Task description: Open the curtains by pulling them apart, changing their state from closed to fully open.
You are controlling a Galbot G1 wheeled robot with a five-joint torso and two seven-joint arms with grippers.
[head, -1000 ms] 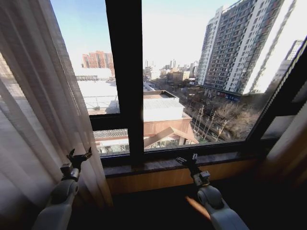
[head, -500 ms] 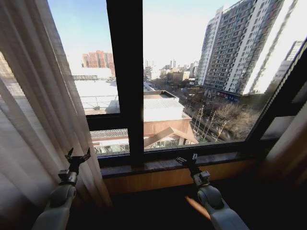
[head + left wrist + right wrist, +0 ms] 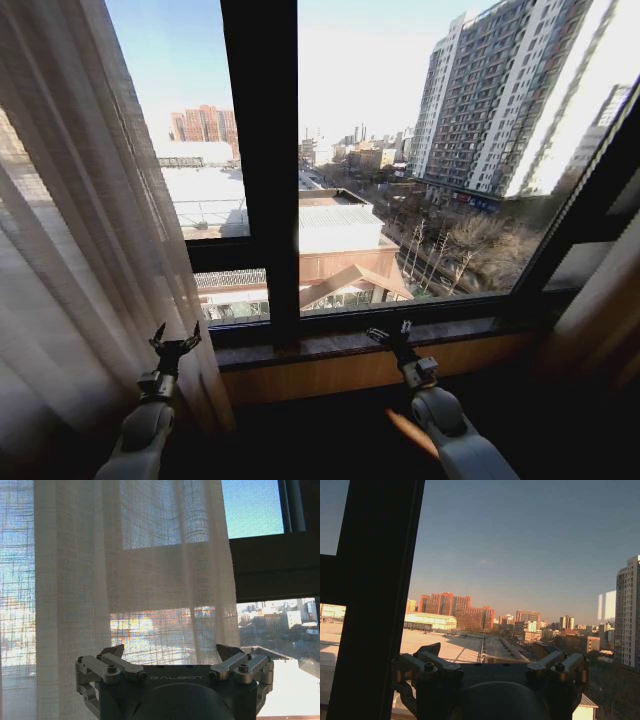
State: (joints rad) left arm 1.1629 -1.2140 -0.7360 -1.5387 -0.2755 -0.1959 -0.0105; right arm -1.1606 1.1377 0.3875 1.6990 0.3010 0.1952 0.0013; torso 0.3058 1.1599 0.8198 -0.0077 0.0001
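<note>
The sheer cream curtain point(image 3: 80, 230) hangs bunched in pleats over the left side of the window, its inner edge falling beside the dark centre post. My left gripper point(image 3: 175, 342) is low, right in front of that edge, open with nothing in it. In the left wrist view the curtain point(image 3: 115, 570) hangs just beyond the spread fingertips point(image 3: 114, 651) of the left gripper point(image 3: 170, 655). My right gripper point(image 3: 392, 333) is held still near the sill, open and empty. In its wrist view the right gripper point(image 3: 489, 652) faces bare glass.
A thick dark window post point(image 3: 262, 150) splits the glass, and a brown sill point(image 3: 350, 345) runs below it. A tan fabric panel point(image 3: 600, 320) hangs at the far right edge. City buildings lie outside.
My left gripper has dropped lower and shifted slightly right along the curtain's edge. The right arm and the curtain have stayed as they were.
</note>
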